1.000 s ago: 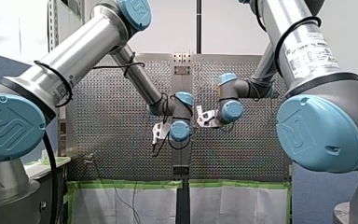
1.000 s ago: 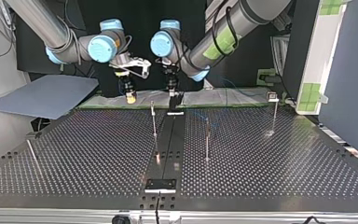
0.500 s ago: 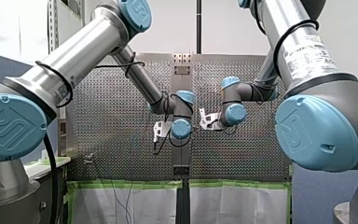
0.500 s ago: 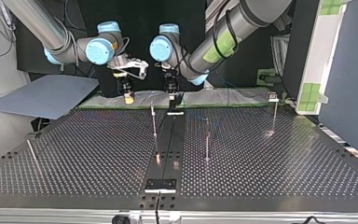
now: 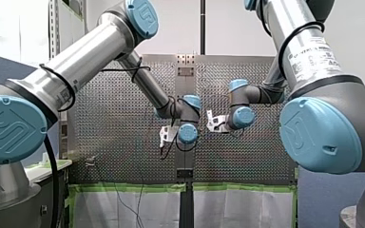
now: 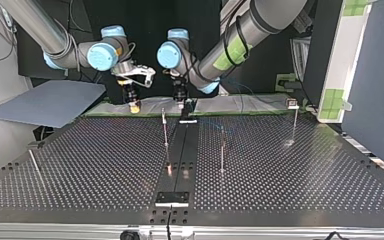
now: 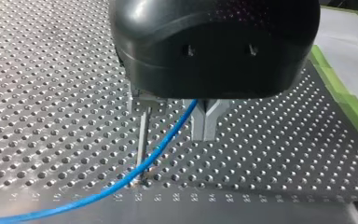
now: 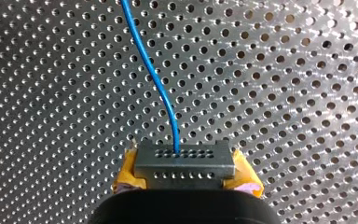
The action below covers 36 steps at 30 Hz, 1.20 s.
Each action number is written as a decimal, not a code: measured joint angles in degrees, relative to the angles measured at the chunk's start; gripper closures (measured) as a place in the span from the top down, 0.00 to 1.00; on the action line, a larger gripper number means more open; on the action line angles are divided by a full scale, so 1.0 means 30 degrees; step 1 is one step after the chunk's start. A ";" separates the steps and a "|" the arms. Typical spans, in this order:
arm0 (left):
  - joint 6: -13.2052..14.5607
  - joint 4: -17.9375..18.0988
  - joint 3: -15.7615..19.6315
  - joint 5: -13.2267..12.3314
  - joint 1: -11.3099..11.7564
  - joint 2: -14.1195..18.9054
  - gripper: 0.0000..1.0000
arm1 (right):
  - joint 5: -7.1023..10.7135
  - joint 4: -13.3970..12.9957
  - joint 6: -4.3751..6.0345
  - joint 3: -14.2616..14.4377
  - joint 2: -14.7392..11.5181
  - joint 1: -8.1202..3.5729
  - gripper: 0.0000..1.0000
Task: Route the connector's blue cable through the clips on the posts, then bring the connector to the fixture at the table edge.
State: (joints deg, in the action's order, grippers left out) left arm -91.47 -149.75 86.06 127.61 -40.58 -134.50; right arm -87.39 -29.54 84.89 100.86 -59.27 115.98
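Right wrist view: right hand (image 8: pixel 185 176) pinches the connector (image 8: pixel 185 160), blue cable (image 8: pixel 153 74) running ahead.

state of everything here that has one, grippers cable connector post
right gripper: shut on the connector
connector: held, cable plugged into it
left gripper: fingers shut on the blue cable
blue cable: curved, crossing the base of the post
post: upright
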 joint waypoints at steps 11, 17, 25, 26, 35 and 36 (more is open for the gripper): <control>0.0005 -0.0226 -0.0562 -0.0044 0.0018 -0.0002 0.00 | 0.0897 -0.0778 0.0476 -0.0155 0.0667 -0.0441 0.00; 0.0043 -0.0414 -0.0824 -0.0049 0.0130 -0.0003 0.00 | 0.1263 -0.0849 0.0855 -0.0452 0.0720 -0.0642 0.00; 0.0051 -0.0501 -0.0940 -0.0297 0.0309 -0.0023 0.00 | 0.1541 -0.0523 0.0993 -0.1096 0.0731 -0.0754 0.00; 0.0052 -0.0503 -0.0941 -0.0351 0.0340 -0.0023 0.00 | 0.1549 -0.0488 0.0999 -0.1150 0.0732 -0.0770 0.00; 0.0027 -0.0524 -0.1011 -0.0669 0.0565 -0.0045 0.00 | 0.1559 -0.0472 0.1006 -0.1244 0.0774 -0.0955 0.00; 0.0026 -0.0541 -0.1054 -0.0706 0.0618 -0.0045 0.00 | 0.1561 -0.0480 0.1007 -0.1248 0.0777 -0.0971 0.00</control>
State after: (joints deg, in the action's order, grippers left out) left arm -91.40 -151.37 82.89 125.49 -38.72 -134.64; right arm -82.71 -30.98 87.91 97.12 -56.94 113.06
